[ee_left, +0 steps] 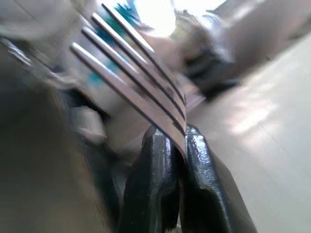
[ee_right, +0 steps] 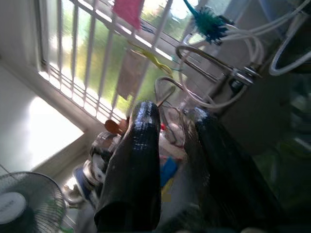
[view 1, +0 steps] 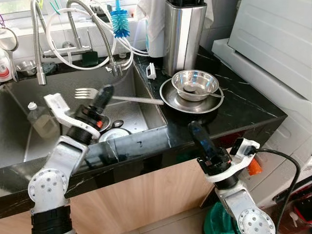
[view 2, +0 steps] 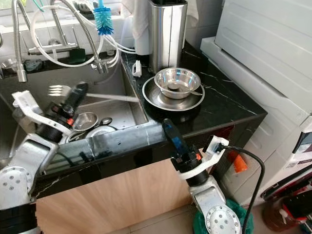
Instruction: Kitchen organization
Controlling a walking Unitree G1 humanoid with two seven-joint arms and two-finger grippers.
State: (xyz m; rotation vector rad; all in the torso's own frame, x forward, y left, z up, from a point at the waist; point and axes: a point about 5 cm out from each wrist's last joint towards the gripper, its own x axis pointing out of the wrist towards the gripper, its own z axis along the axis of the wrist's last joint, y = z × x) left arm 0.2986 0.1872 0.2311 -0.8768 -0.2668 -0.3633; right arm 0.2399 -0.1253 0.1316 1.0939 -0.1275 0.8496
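Over the sink: my left gripper (view 1: 104, 92) held a fork (view 1: 119, 96) level above the basin, tines pointing to the robot's left, handle reaching toward the sink's right wall.
Left jaws: clenched on the fork just behind the tines; the left wrist view showed both fingers (ee_left: 154, 160) pinched on the flat neck.
Right gripper (view 1: 196, 130): it hovered by the counter's front edge, well apart from the dishes; its two fingers stood slightly parted with nothing between them.
Counter (view 1: 243, 109): a steel bowl (view 1: 195, 83) sat in a steel plate (view 1: 171, 97) near the sink's right rim, with what looked like a spoon (view 1: 207, 93) lying across them; a tall steel canister (view 1: 184, 34) stood behind, toward the back edge.
Sink floor: a small round dish (view 2: 87, 120) and other steel ware lay below the fork; I could not tell them apart further.
Fork, handling: I judged it light, stiff and not fragile, but smooth metal and possibly wet, so slippery.
Grip point: taken near the tines, the long handle hung out as a lever, so I reckoned it could swivel in the pinch if swung fast.
Better hold: I thought mid-handle, flat faces against the pads, would sit steadier.
Risk: a knock of the handle against the sink wall or the plate could twist it loose.
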